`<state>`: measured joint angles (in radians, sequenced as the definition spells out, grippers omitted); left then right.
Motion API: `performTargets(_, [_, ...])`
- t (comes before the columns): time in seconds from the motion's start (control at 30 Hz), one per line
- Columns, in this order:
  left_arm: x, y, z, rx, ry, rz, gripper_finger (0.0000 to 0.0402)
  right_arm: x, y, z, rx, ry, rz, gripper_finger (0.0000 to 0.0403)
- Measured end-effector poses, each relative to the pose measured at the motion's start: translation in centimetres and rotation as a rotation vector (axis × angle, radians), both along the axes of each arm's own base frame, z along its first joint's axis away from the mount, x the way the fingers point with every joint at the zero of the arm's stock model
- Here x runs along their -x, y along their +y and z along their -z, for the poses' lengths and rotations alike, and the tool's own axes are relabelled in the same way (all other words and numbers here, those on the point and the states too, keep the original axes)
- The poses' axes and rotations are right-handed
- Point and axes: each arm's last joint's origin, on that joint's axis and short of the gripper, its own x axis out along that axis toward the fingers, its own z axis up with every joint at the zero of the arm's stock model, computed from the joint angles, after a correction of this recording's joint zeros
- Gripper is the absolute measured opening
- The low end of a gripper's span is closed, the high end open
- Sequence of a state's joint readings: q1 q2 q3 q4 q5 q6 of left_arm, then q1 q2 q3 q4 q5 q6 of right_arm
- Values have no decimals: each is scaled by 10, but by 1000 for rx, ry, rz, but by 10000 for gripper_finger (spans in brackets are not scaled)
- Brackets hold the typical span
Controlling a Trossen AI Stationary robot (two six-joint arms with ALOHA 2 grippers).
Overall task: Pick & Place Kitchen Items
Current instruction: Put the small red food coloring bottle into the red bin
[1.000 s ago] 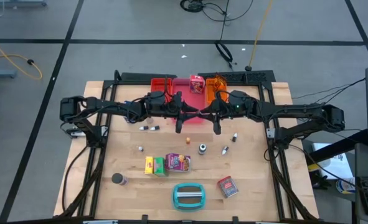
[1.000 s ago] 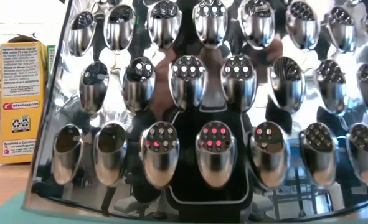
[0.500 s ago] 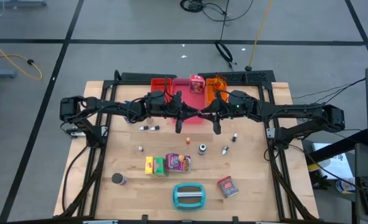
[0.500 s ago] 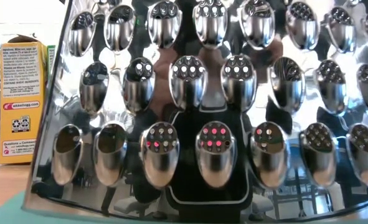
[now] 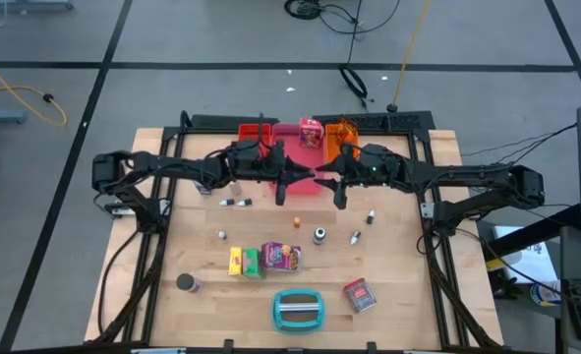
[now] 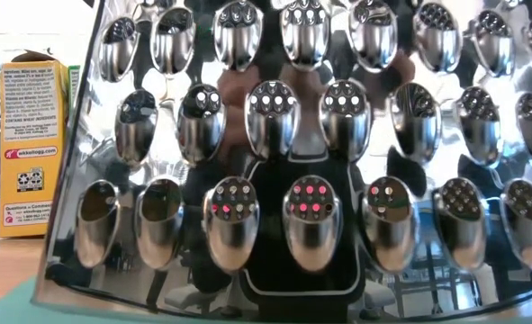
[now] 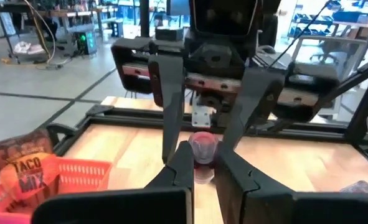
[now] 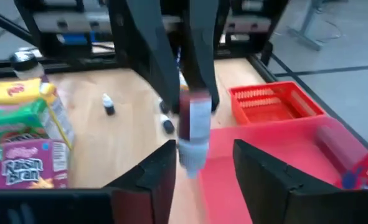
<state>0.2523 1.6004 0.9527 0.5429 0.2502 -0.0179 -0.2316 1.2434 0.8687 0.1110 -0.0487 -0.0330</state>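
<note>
Midway along the tabletop's far edge, left gripper [image 5: 282, 194] jaws grip the small bottle [image 8: 193, 127] between the right gripper's [image 5: 340, 197] parted jaws; you should carry it steadily over the pink tray [image 5: 310, 187].

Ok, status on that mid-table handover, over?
Left gripper shut on the small bottle, above the pink tray. Right gripper open, fingers either side of it, not touching. Nothing blocking.

bright even light, right wrist blurred
</note>
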Motion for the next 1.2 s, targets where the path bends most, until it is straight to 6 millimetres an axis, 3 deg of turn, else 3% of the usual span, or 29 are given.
performTargets(0.17, [10, 6, -7, -17, 49, -56, 22, 1, -1, 2, -3, 26, 1, 177])
performTargets(0.5, [49, 32, -15, -70, 289, -430, 22, 2, 0, 4, -9, 41, -1, 174])
performTargets(0.9, [82, 67, 2, -65, 559, -717, 33, 1, 0, 4, -28, 36, 3, 172])
performTargets(1.2, [95, 84, 5, -52, 606, -804, 54, 1, 0, 4, -31, 36, 5, 171])
